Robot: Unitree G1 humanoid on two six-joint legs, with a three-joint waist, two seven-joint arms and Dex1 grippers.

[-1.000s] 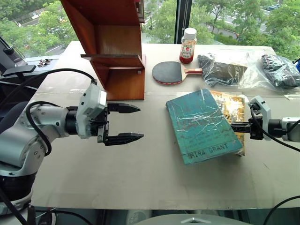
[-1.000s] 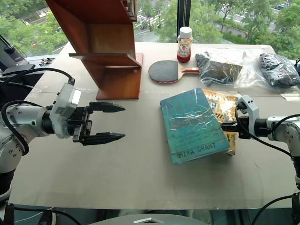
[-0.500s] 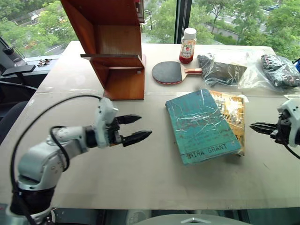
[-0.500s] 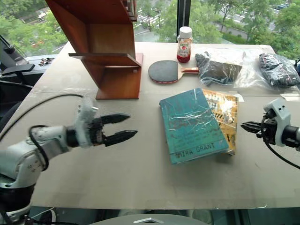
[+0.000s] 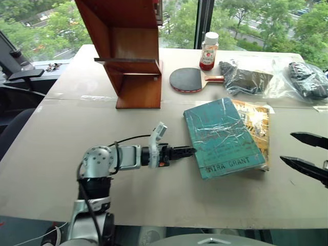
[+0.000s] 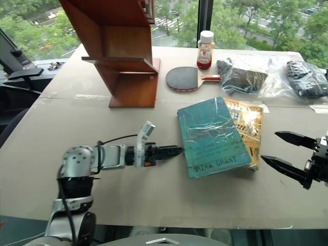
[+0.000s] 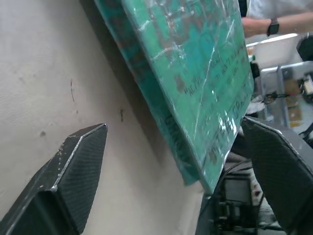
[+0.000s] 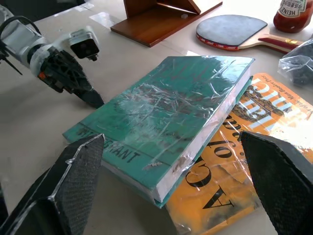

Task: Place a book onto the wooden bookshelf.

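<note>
The book (image 5: 223,136), teal-green in shiny wrap, lies flat on the table, partly on top of an orange-yellow book (image 5: 258,123). My left gripper (image 5: 187,151) is low over the table at the book's left edge, rolled so that one finger stands above the other. In the left wrist view its fingers (image 7: 73,166) are wide open with the book's edge (image 7: 195,73) just ahead. My right gripper (image 6: 269,146) is open and empty, off the books' right side. The wooden bookshelf (image 5: 130,51) stands at the back left.
Behind the books lie a table tennis paddle (image 5: 187,79), a ketchup bottle (image 5: 208,50) and two plastic bags of dark items (image 5: 246,77). A person's arm with a watch (image 7: 274,24) shows in the left wrist view. Bare tabletop lies between shelf and book.
My left arm swung down and right to the book's left edge and rolled over. My right gripper drew back from the books' right side and opened.
</note>
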